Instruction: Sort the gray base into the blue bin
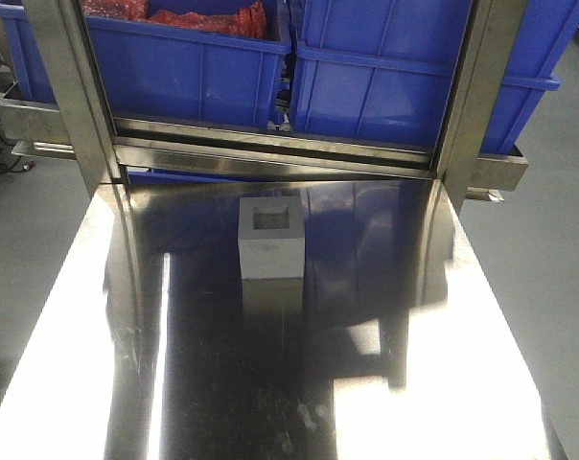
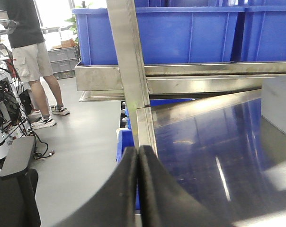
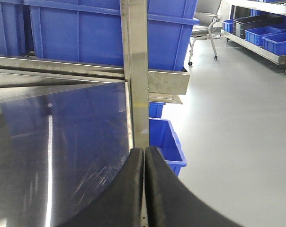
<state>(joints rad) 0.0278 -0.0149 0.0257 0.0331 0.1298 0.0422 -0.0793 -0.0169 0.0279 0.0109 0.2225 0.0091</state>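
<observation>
The gray base (image 1: 270, 238) stands upright on the steel table (image 1: 174, 383), slightly behind its middle, square recess facing up. In the left wrist view the gray base (image 2: 278, 104) shows at the right edge, far from my left gripper (image 2: 137, 149), which is shut on nothing over the table's left edge. My right gripper (image 3: 144, 150) is shut and empty over the table's right edge. Two blue bins sit on the rack behind the table: the left bin (image 1: 184, 67) holds red material, while the inside of the right bin (image 1: 414, 86) is hidden. Neither gripper shows in the front view.
Two steel posts (image 1: 64, 86) (image 1: 481, 86) and a cross rail (image 1: 270, 153) stand between the table and the bins. A person (image 2: 29, 52) stands left of the table beside cabled equipment. A small blue bin (image 3: 164, 142) sits on the floor to the right.
</observation>
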